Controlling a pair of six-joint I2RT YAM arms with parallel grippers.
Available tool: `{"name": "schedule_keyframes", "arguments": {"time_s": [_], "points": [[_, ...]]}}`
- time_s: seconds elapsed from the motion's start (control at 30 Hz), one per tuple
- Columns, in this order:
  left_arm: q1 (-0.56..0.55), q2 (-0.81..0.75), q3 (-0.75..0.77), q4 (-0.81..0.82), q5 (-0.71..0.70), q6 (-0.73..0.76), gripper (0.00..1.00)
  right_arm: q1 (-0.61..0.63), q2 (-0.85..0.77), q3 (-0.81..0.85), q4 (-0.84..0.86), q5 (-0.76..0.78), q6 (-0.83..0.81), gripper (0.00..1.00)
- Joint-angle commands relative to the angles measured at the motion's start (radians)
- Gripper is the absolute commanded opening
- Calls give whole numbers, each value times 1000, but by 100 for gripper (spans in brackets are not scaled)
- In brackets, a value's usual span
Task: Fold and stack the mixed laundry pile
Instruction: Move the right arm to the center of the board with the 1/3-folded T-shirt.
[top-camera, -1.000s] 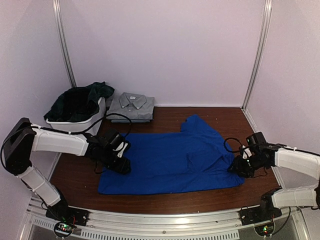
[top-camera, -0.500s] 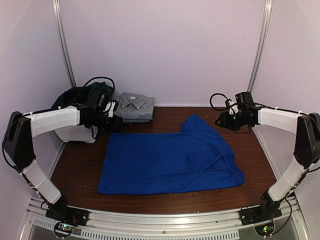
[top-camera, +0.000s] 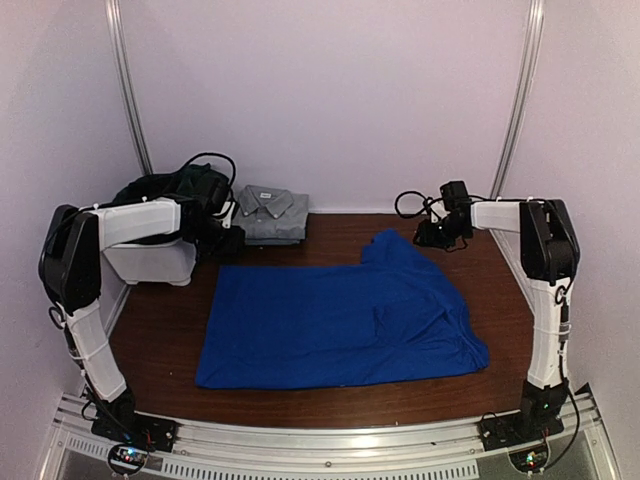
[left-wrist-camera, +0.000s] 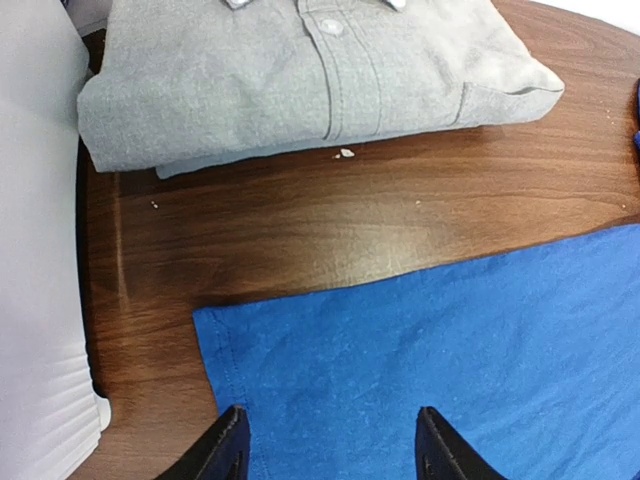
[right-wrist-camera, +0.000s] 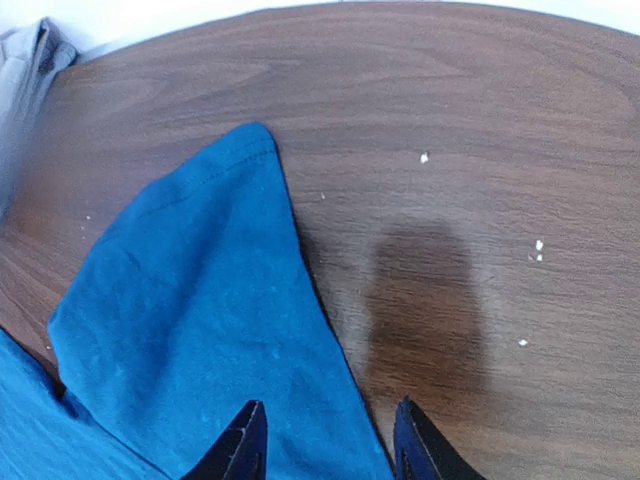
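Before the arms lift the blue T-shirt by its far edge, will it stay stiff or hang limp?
Probably limp: the blue T-shirt lies flat, wrinkled near one sleeve. It looks thin, so likely light. On the smooth table it may slide.

The T-shirt (top-camera: 340, 325) lies spread flat at the middle of the desk (top-camera: 160, 340), with a folded shirt (top-camera: 264, 212) behind its left corner and, left of that, a basket (top-camera: 150, 262) holding heaped garments (top-camera: 140, 192).
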Motion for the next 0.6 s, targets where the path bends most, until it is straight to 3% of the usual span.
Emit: {"name": "schedule_keyframes", "arguments": {"time_s": [0.0,0.27,0.57], "points": [[1,3,38,-3,-10,29,57,0,60,77,-67,-35,-62,46],[1,20,39,8,13,31,58,49,84,63,-145,101,-142,52],[3,33,63,-7,0,48,58,76,138,105,-237,310,-160,42]]}}
